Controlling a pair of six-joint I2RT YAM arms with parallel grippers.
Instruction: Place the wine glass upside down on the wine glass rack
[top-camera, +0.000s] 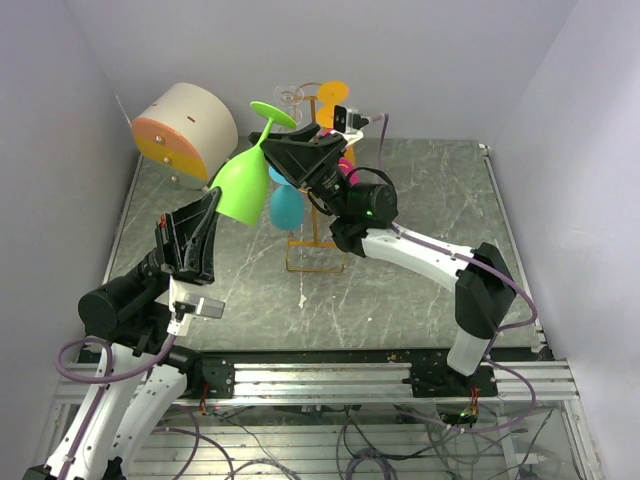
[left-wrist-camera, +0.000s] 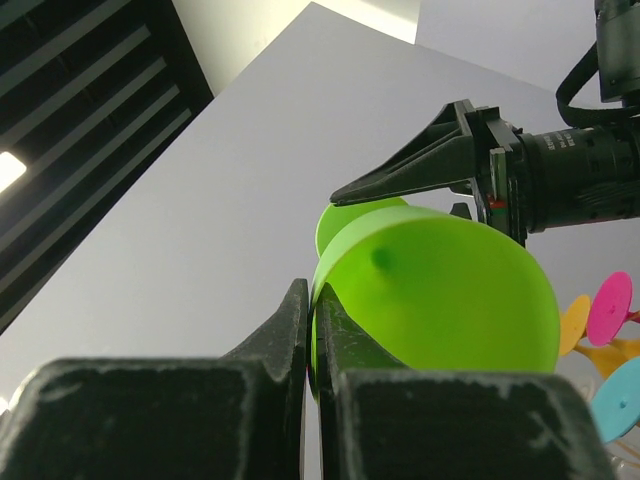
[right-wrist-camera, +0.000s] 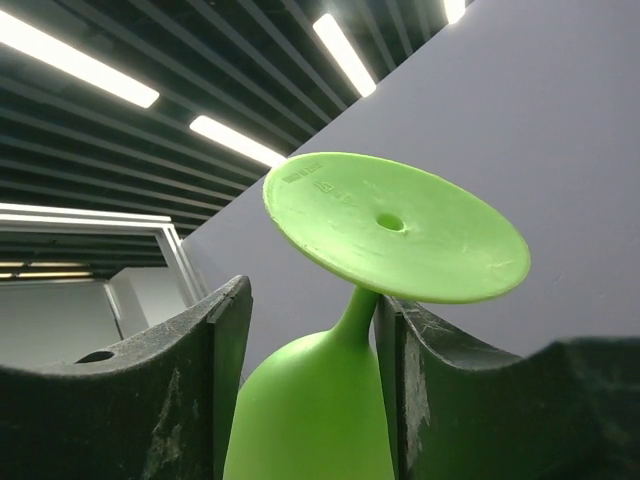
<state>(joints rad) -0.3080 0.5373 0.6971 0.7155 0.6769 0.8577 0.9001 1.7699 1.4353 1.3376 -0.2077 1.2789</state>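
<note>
A lime-green wine glass hangs upside down and tilted in the air, foot uppermost, left of the orange-gold wire wine glass rack. My left gripper is shut on the rim of its bowl; the left wrist view shows the thin rim pinched between the fingers. My right gripper straddles the stem just under the foot. In the right wrist view its jaws stand apart. The right finger lies against the stem, and a gap remains on the left side.
A cream drum with an orange face lies at the back left. Other glasses hang on the rack: a blue one, a pink one, an orange foot and a clear one. Grey walls enclose the marbled table.
</note>
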